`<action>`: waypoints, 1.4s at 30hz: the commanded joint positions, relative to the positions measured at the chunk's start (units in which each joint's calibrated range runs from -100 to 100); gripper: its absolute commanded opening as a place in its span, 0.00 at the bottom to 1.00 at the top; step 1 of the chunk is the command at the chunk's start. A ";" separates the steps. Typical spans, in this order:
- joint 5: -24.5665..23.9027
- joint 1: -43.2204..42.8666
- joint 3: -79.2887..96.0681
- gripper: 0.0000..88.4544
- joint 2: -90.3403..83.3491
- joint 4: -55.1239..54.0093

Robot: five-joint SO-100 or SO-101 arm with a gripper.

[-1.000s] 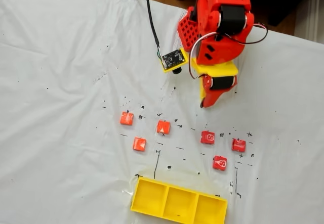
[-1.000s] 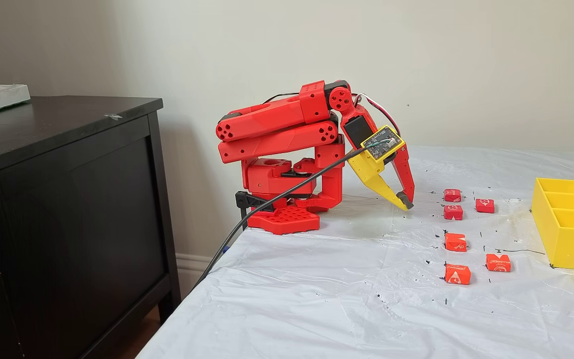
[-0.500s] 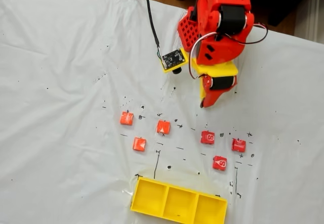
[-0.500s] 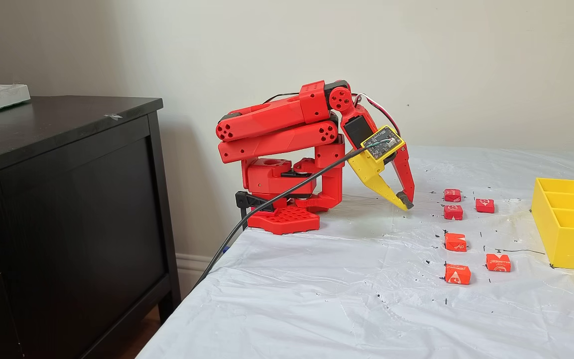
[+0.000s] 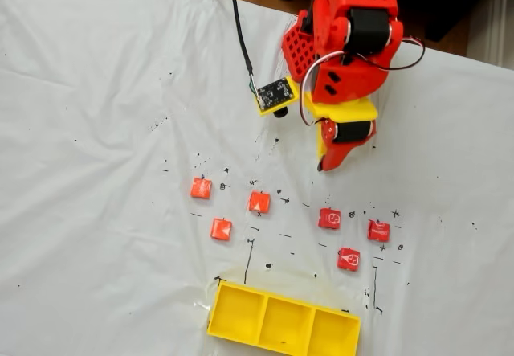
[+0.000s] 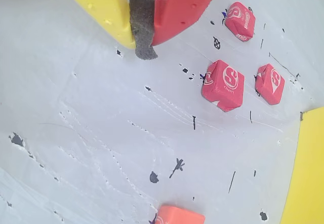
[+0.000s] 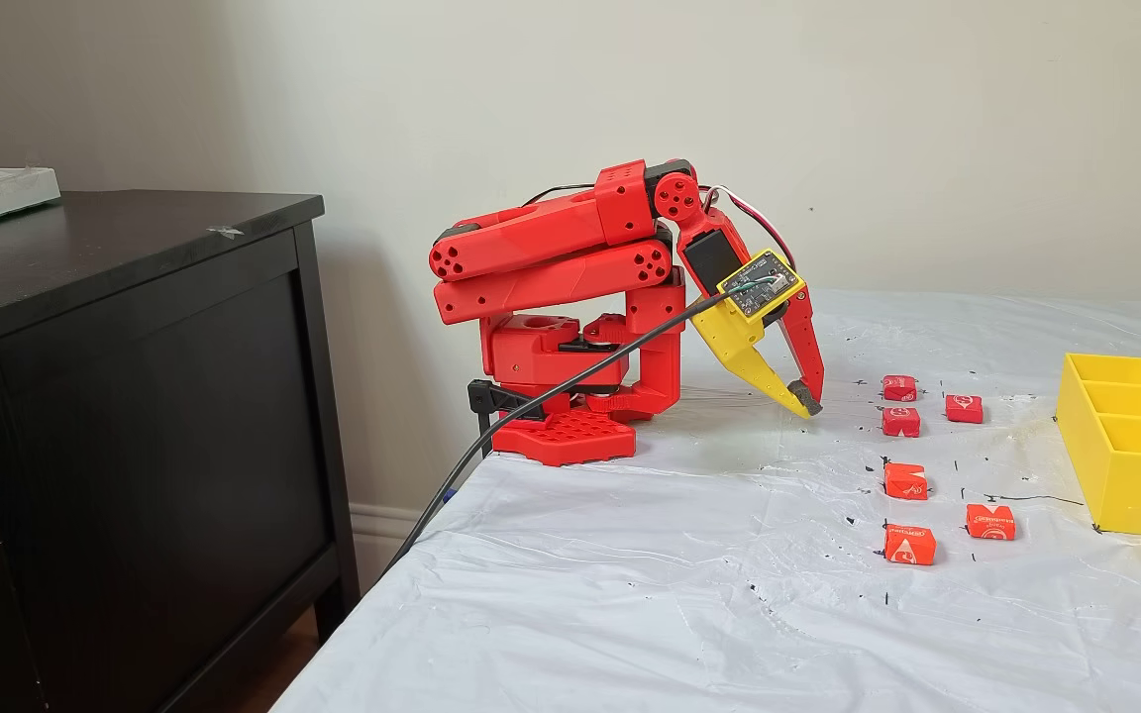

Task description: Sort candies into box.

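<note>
Judging by how things lie, nothing's sorted yet: all six candies [image 5: 259,202] sit on the sheet between arm and box [image 5: 283,320], whose 3 compartments look empty, w/ the gripper [image 6: 144,32] closed on nothing, apparently just above the sheet.

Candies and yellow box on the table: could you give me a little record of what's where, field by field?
candies: six red-orange wrapped squares, all on the white sheet, e.g. one
grouping: three at left, three at right in the fixed view from above
box: yellow tray, three compartments, all empty
gripper: fingers closed, holding nothing, short of the candies
arm: folded low at its base
</note>
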 commanded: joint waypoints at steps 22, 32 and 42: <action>26.86 -13.39 5.99 0.01 -0.34 4.24; 21.39 -12.94 0.98 0.00 -0.42 4.73; 3.13 -6.60 -18.32 0.00 -0.34 -4.68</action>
